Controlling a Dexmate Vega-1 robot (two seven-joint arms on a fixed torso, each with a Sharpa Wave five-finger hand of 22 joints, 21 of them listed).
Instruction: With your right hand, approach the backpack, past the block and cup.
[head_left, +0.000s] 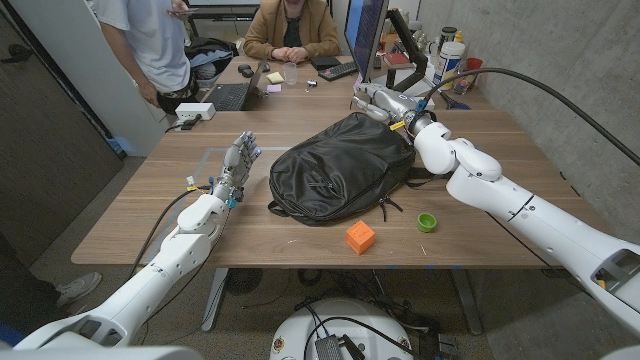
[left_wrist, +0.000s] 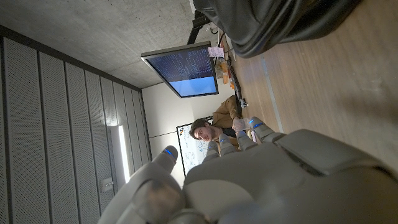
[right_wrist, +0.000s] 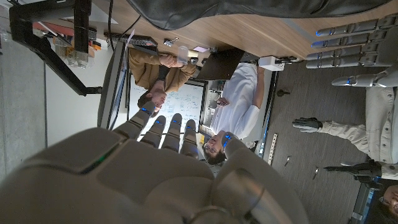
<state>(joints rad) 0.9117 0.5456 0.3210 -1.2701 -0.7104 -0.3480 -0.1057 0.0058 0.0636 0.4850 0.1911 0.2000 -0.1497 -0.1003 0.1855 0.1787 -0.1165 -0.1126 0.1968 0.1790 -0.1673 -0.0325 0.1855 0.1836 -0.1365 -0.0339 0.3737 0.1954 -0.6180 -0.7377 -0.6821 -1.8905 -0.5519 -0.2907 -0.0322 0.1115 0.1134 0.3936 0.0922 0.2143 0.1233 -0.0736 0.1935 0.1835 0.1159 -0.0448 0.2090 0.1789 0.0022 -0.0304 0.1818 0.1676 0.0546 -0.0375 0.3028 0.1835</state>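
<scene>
Black backpack (head_left: 340, 165) lies just beside the open, empty right hand (head_left: 378, 100).

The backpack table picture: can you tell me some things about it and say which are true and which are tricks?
1. The backpack is black. True.
2. The orange block sits on top of the backpack. False: it sits on the table, apart from the backpack, near the front edge.
3. The green cup is to the right of the orange block. True.
4. The right hand is holding the green cup. False: it is at the backpack's far corner, well away from the cup, and holds nothing.
5. The left hand is left of the backpack with its fingers apart. True.
</scene>
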